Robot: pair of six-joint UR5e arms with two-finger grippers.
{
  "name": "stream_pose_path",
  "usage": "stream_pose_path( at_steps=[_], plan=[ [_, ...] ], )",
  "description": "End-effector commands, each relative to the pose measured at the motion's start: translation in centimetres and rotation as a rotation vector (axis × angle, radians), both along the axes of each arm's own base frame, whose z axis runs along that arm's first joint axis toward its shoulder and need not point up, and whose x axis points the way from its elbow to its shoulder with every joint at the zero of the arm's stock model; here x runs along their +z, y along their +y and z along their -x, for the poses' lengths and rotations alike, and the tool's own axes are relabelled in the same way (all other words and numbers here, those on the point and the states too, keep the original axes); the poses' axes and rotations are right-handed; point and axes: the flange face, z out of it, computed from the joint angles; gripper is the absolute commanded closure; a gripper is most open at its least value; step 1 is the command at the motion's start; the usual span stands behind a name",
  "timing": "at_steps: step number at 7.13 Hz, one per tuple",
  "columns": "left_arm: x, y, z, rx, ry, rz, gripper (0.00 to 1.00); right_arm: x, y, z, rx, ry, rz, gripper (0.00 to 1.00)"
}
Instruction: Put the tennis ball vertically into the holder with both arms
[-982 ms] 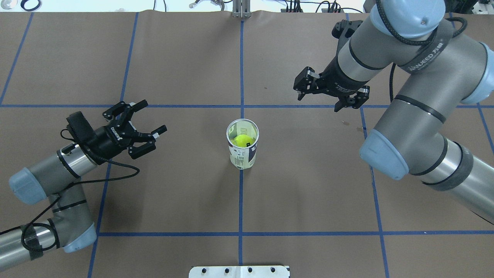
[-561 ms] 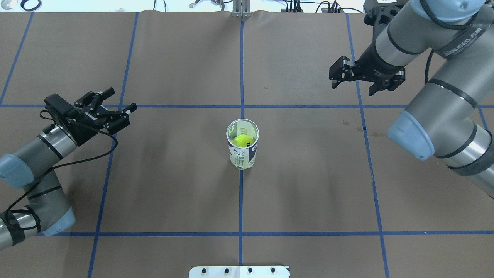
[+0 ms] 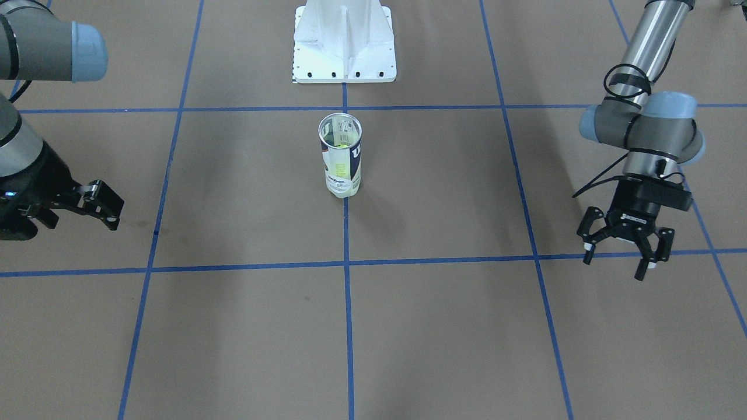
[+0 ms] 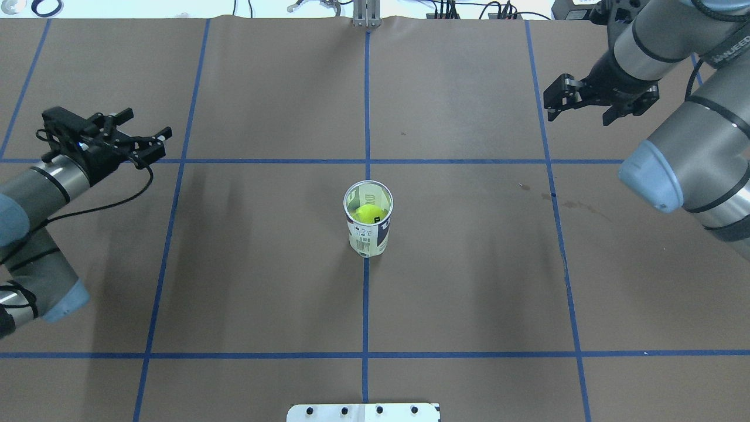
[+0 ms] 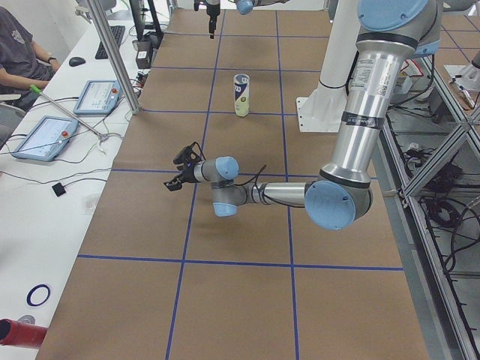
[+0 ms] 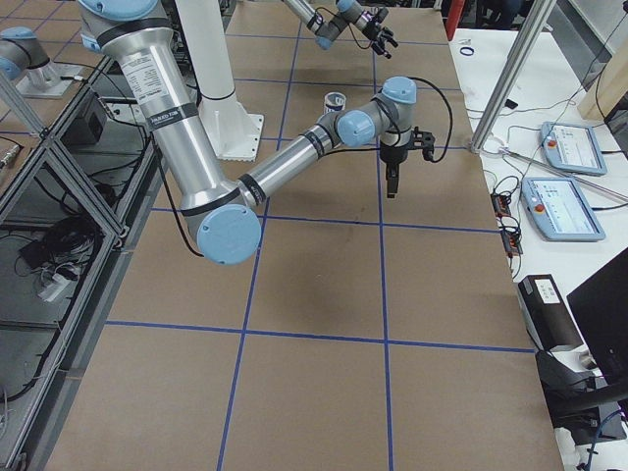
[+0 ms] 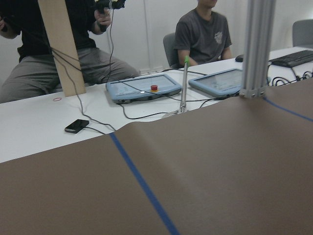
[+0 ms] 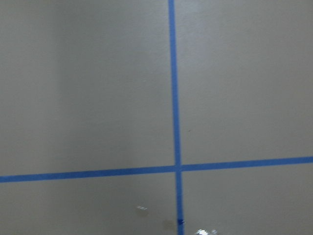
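The holder, a clear can with a white and navy label, stands upright at the table's centre. A yellow-green tennis ball sits inside it. The can also shows in the front view and the side views. My left gripper is open and empty, far left of the can; it also shows in the front view. My right gripper is open and empty, far right and beyond the can, and shows in the front view. Neither touches the can.
Blue tape lines divide the brown table cover into squares. The white robot base plate is at the near edge. Beyond the far edge are operators, control tablets and an aluminium post.
Both arms have swung outward away from the can: the left gripper to the left and farther, the right gripper to the right and farther. The can and ball have not moved.
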Motion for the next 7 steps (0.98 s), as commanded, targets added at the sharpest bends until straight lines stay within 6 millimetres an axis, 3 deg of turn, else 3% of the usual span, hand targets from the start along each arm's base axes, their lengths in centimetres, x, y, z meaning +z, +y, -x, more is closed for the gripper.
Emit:
stream_pose_path(
  at_steps=[1,3,4,5,6,7],
  plan=[
    [2.6,-4.4,8.5,0.031,-0.053,0.286,0.0,3.8,-2.5,-2.6,-0.034,0.04,0.004,0.0],
    [1.4,-5.6,11.0,0.152,-0.023,0.543,0.0,8.6,-5.5,-5.3,-0.032,0.018,-0.025,0.0],
    [-0.2,-6.6,13.1,0.193,0.024,0.666,0.0,11.5,-6.2,-8.1,-0.046,-0.013,-0.022,0.0],
    [-1.4,-6.5,14.9,0.228,0.069,0.811,0.0,14.4,-5.5,-11.5,-0.069,-0.02,-0.024,0.0],
    [-3.6,-4.9,16.8,0.264,0.124,0.844,0.0,17.3,-3.9,-14.0,-0.082,-0.046,-0.004,0.0],
    [-1.2,0.5,18.7,0.289,0.118,0.842,0.0,20.5,-1.5,-17.1,-0.096,-0.07,0.003,0.0]
  ],
)
